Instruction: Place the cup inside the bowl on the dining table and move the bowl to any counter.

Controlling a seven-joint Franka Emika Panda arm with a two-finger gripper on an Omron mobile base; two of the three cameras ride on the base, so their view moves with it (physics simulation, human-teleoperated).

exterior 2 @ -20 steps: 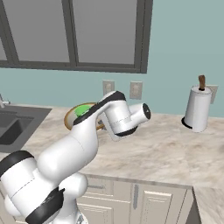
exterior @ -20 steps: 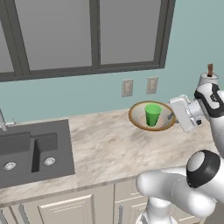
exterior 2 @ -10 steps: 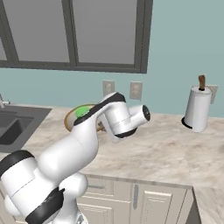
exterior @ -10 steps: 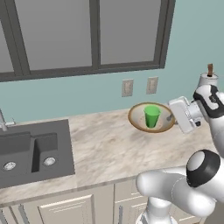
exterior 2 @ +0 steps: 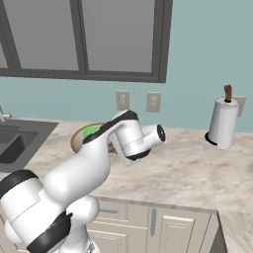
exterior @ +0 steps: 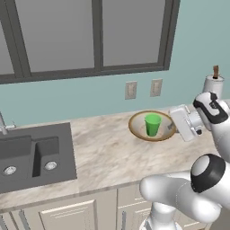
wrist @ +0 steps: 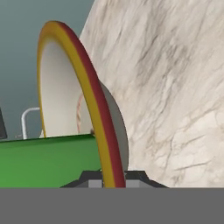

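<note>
Gripping the bowl (exterior: pixel 153 126) by its right-hand rim, the gripper (wrist: pixel 109 175) has its two dark fingertips pinched tight on either side of that tan-brown edge, and the hand view shows it beautifully: rim running straight down between the tips. Inside the bowl stands the cup (exterior: pixel 152 124), bright green, upright, just about centred on the pale inside. In the hand view the cup (wrist: pixel 48 161) fills the lower left as a broad green band. The bowl sits over the counter (exterior: pixel 103 157), the beige marbled one, close to the back wall and below two wall outlets (exterior: pixel 130 90); whether it touches the stone or hangs just above it, I can't tell. Well off to the left, the dark grey double sink (exterior: pixel 31 155). Over on the right, a paper towel roll (exterior 2: pixel 222 122) stands upright on its holder. No brand, no label, no lettering to read on anything here: cup plain, bowl plain.
</note>
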